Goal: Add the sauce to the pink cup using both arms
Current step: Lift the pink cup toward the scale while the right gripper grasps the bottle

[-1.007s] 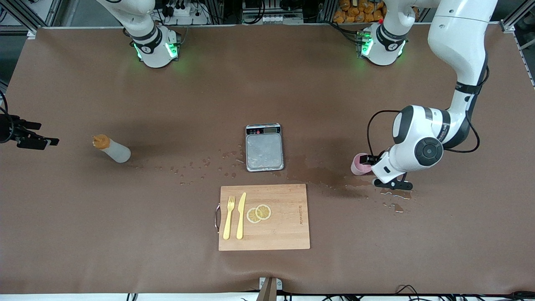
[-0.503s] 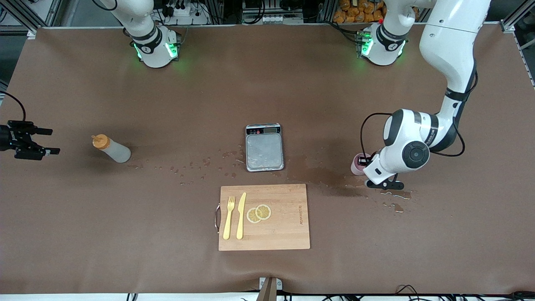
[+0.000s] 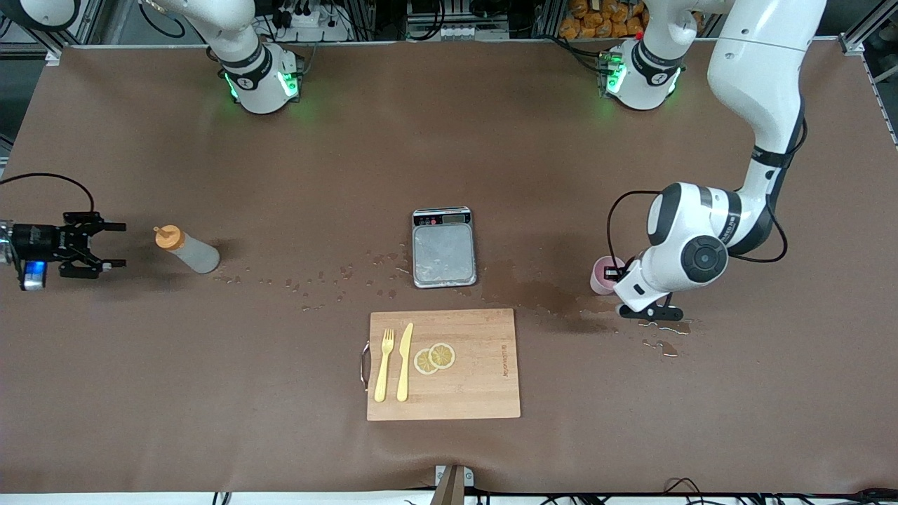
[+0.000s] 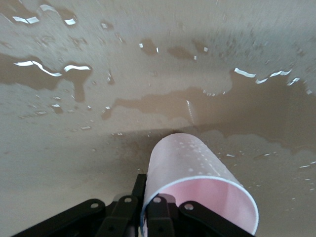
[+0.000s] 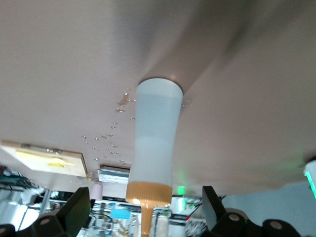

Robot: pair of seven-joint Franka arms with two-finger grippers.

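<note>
The left hand (image 3: 612,273) is down at the counter (image 3: 449,140) toward the left arm's end, its fingers (image 4: 159,212) clamped on the wall of the pink cup (image 3: 600,274), one inside the rim and one outside as the left wrist view shows it. The cup stands upright on wet counter, with puddles and streaks of spilled liquid (image 3: 659,335) spread around it and on toward the middle. The right hand (image 3: 116,245) hangs low over the counter at the right arm's end with its fingers (image 5: 74,210) spread wide apart, holding nothing, pointed at the sauce bottle (image 3: 187,250) just beside it. The bottle is whitish-grey and translucent with an orange nozzle cap (image 3: 167,237); in the right wrist view it stands between the two open fingers without touching them. Near the middle of the counter sits a small kitchen scale (image 3: 443,246), with drops of liquid scattered between it and the bottle. Nearer the front camera lies a wooden cutting board (image 3: 443,364) carrying a yellow fork (image 3: 383,365), a yellow knife (image 3: 404,362) and two lemon slices (image 3: 434,358).
</note>
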